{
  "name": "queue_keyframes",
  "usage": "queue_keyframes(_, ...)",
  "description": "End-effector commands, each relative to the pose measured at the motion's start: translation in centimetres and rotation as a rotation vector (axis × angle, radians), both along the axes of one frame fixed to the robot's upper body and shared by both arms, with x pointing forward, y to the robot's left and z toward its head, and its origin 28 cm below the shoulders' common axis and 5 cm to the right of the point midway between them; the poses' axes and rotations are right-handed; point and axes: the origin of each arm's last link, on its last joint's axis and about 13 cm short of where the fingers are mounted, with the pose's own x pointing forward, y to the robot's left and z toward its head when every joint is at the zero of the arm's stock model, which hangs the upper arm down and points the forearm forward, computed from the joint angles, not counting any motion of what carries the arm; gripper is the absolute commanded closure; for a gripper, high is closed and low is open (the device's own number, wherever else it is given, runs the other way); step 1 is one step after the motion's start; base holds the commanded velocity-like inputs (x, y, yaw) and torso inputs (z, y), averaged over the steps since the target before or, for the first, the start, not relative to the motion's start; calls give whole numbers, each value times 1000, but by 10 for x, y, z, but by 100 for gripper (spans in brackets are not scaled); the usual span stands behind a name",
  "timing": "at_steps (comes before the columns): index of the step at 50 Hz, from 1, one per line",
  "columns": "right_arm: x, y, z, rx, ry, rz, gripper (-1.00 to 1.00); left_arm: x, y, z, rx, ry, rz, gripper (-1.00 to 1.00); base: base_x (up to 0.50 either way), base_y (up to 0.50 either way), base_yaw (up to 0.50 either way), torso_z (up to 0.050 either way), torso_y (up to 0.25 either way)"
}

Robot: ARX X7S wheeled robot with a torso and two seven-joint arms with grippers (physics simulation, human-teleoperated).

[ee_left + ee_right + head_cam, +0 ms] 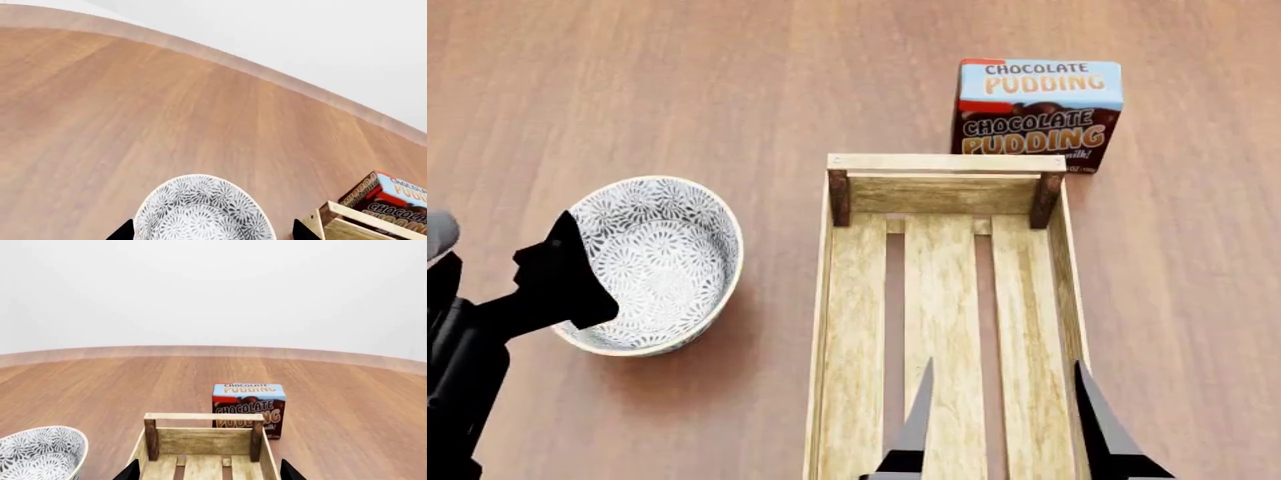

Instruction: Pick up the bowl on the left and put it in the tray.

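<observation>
While the bowl (654, 265) rests on the tabletop (627, 90) just left of the tray (841, 330), the left pincer (212, 231), tips apart, straddles it; recommend closing squarely on the rim before lifting

A wooden table (627, 90) carries three things. The bowl (657, 262) is set left of the tray (843, 330), slightly apart. A pudding box (1038, 112) is stood just beyond the tray's far end.

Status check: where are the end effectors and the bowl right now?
Left end effector open, straddling bowl, not gripping. Right end effector open over tray. Pudding box behind tray, clear of path.
</observation>
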Motion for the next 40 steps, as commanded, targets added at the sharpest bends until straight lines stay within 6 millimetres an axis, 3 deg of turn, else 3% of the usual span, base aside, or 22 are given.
queue_keyframes(1,-2,-1,5,-2,-16,5,-100,17,-2,-3,-58,38,-9,-100,0,0,0,0,0)
queue_keyframes(22,-3,-1,6,0,-18,2,-100,35,-2,-8,-100,107,46,-100,0,0,0,0,0)
queue_keyframes(40,-5,-2,7,3,-21,2,-100,44,-3,-29,-133,181,47,-100,0,0,0,0,0)
